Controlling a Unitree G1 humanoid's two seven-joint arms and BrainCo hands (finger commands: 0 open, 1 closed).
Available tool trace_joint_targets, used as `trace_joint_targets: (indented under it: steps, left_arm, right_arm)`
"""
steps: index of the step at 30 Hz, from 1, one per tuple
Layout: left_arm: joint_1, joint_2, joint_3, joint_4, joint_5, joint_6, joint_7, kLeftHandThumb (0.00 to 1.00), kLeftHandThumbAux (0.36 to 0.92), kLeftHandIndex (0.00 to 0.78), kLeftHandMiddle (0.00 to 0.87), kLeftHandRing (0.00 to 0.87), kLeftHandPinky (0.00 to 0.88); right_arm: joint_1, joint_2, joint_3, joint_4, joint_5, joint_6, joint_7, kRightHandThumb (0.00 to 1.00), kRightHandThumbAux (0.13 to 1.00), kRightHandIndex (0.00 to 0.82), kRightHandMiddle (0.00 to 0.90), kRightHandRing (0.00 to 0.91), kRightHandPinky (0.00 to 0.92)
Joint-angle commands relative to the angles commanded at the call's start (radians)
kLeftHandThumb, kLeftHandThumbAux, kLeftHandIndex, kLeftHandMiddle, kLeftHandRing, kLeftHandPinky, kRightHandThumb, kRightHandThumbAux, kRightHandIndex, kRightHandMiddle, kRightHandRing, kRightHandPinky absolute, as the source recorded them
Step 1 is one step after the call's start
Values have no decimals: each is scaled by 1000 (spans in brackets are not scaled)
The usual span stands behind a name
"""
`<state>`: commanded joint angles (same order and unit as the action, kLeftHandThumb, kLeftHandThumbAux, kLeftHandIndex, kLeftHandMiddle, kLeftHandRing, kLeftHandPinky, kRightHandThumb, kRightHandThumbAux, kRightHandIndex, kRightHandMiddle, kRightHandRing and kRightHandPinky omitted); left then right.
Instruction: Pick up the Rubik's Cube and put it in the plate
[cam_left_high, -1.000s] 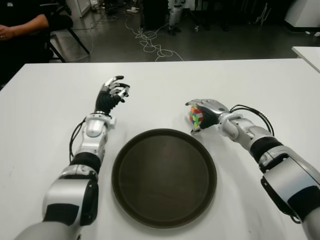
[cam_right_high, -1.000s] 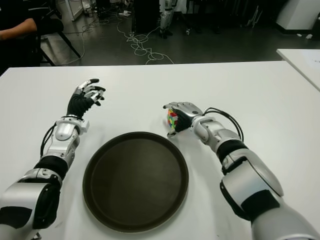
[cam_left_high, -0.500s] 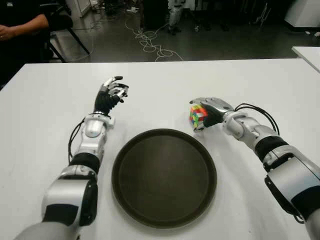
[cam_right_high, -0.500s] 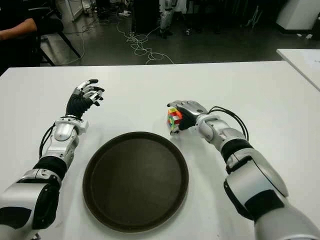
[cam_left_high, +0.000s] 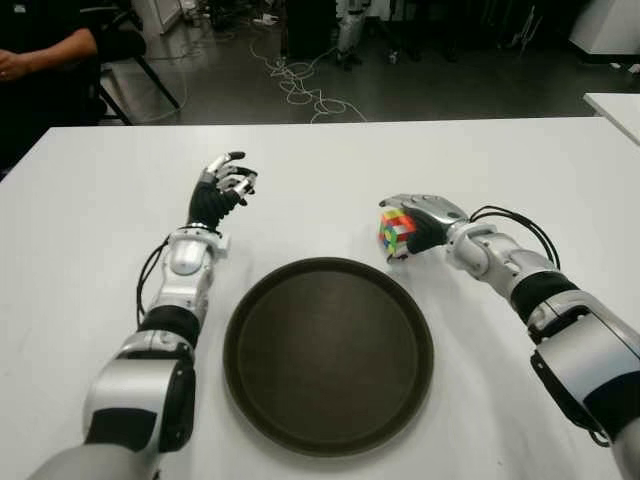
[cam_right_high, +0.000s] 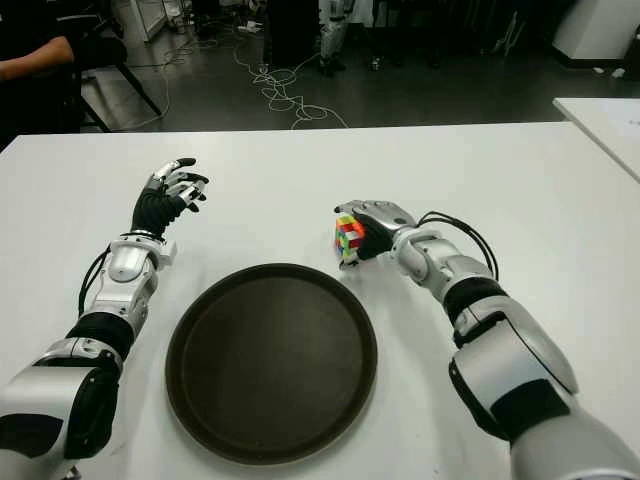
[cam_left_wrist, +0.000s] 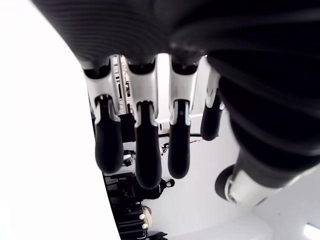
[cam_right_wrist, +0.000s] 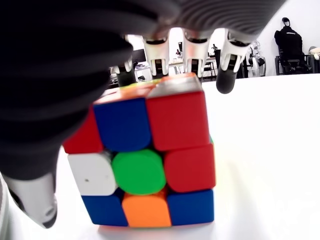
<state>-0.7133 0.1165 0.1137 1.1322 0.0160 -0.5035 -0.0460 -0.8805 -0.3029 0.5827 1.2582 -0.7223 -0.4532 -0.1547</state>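
The Rubik's Cube shows just beyond the far right rim of the round dark brown plate, outside it. My right hand is open around the cube, fingers over its top and thumb clear of its side. In the right wrist view the cube fills the palm, its underside at the white table. My left hand shows to the left of the plate, fingers relaxed and holding nothing. The plate holds nothing.
The white table stretches wide on all sides of the plate. A seated person's arm shows at the far left beyond the table. Cables lie on the floor behind. Another white table's corner is at the right.
My right hand with the cube has shifted slightly to the right and up, and the cube has turned a little. The left hand has hardly moved.
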Motion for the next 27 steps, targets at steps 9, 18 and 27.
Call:
trace_joint_targets:
  steps: [9,18,27]
  left_arm:
    - [2,-2,2,-4,-1,-3,4,261,688,226,408,490,554]
    - [3,-3,4,-8,-4,3,6,276,690,230,409,495,553]
    - [6,-2,2,-13,-2,6,8,268,668,226,398,481,537]
  right_arm:
    - [-4,-9,3,-2,-2,-12,-5,0,690,86,163,163,120]
    - [-9,-20,1,-7,2,-21,26,0,705,80,159,164,122]
    - [-11,-26,0,-13,3,-28,47,0,709,70,143,145,104]
